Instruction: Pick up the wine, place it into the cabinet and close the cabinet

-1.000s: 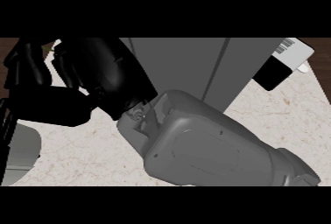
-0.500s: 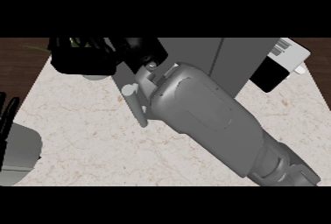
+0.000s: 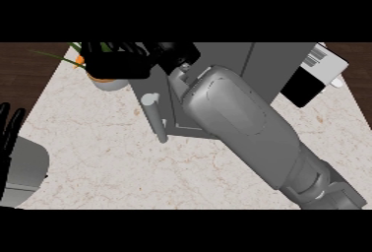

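- The right robot hand point(image 3: 120, 64) shows at the top of the head view, black, at the end of a long grey forearm point(image 3: 247, 128) that runs in from the lower right corner across the middle of the picture.
- Its fingers point to the view's left, over the upper edge of the table point(image 3: 109, 162); whether they are spread or curled round something I cannot tell, since they merge into one dark mass.
- The wine cannot be made out anywhere in this view: no bottle shape shows at the right robot hand or on the table, so its place cannot be told.
- Just below the right robot hand stands the grey cabinet point(image 3: 269, 64), filling the upper middle of the picture; the forearm crosses in front of it.
- A pale bar handle point(image 3: 155, 118) runs down the cabinet's left side, just left of the forearm; whether the door is shut cannot be told.
- Behind the fingers, at the table's upper left corner, sits a small potted plant point(image 3: 102, 81) with green leaves and a spot of orange.
- At the upper right, beside the cabinet, lies a black and white box point(image 3: 316, 74) with a barcode on it.
- The left robot hand point(image 3: 11, 128) rests at the left edge, fingers up and straight, above its grey forearm.
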